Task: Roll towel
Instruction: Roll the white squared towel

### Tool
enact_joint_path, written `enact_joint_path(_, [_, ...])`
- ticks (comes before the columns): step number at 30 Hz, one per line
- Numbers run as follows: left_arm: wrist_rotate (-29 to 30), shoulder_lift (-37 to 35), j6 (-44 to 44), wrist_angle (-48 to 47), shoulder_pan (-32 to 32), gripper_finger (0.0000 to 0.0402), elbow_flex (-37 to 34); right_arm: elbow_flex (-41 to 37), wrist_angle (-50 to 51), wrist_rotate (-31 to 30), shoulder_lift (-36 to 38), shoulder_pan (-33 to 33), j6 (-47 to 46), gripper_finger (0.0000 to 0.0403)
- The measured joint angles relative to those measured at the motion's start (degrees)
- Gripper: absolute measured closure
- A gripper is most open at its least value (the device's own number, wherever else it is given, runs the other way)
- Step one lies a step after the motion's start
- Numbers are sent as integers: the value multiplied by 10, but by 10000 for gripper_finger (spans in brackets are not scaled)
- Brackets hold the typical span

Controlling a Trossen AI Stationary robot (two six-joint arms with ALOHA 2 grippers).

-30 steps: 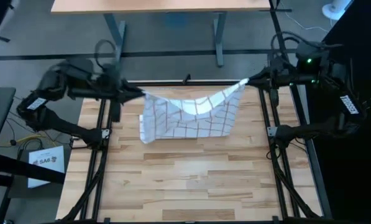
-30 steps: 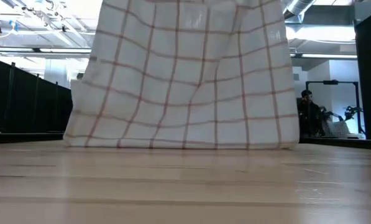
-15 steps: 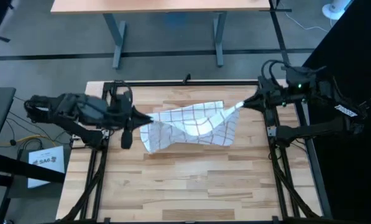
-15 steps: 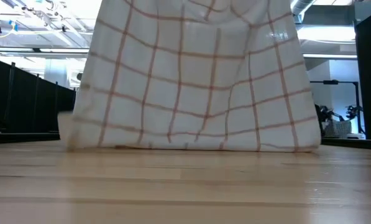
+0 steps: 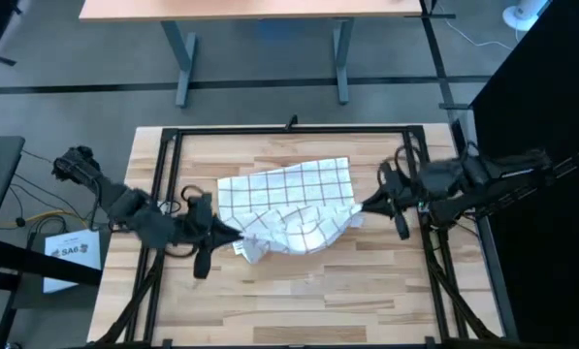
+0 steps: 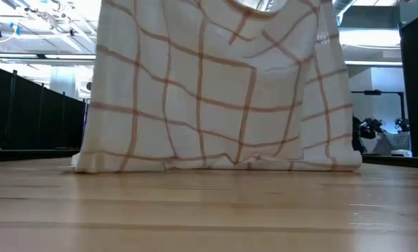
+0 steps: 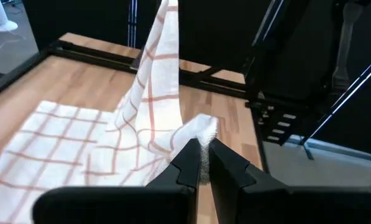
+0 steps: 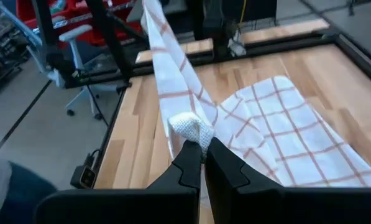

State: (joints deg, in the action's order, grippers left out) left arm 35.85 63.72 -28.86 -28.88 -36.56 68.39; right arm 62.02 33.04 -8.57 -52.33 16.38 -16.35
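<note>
The towel is white with a thin reddish-brown grid. Its far part lies flat on the wooden table, and its near part rises to two held corners and sags between them. In the low view the towel hangs like a curtain with its lower fold on the table. My left gripper is shut on the near-left corner. My right gripper is shut on the right corner. Both are well above the table. No tag shows. My left gripper pinches a bunched corner of the towel between its two fingertips, coming about level from the table's left side. The cloth runs up and away from the corner and down onto the table. My right gripper pinches a bunched corner of the towel between its two fingertips, coming about level from the table's right side. The cloth drapes from the corner onto the table.
A black metal frame runs around the table's far, left and right sides. The near half of the table lies bare in front of the towel. Another table stands beyond the far edge.
Both grippers have gone from the far edge toward the near edge and down, staying shut on their corners. The towel hung stretched between them. Now its far part is spread flat on the table, and the held edge has come over toward the near side and gone slack.
</note>
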Motion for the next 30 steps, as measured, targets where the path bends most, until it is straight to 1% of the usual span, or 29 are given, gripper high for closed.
enact_joint_path(4, [59, 0, -56, 0, -64, 393, -38, -14, -5, -97, -39, 79, -56, 403])
enact_joint_path(7, [69, 0, -102, 4, -99, 393, -65, -14, -8, -146, -84, 122, -102, 403])
enact_joint_path(9, [70, 2, -132, 10, -120, 393, -87, -14, -12, -167, -119, 142, -136, 403])
enact_joint_path(14, [78, 4, -175, 64, -172, 393, -145, -14, -32, -175, -209, 182, -218, 403])
enact_joint_path(18, [80, 24, -204, 108, -200, 393, -180, -14, -49, -175, -278, 218, -293, 403])
enact_joint_path(23, [64, 82, -234, 147, -219, 393, -187, -14, -85, -175, -344, 266, -392, 403])
enact_joint_path(27, [36, 137, -245, 201, -225, 393, -187, -14, -96, -177, -376, 300, -462, 403])
enact_joint_path(30, [17, 179, -247, 245, -226, 393, -187, -14, -97, -183, -388, 317, -497, 403])
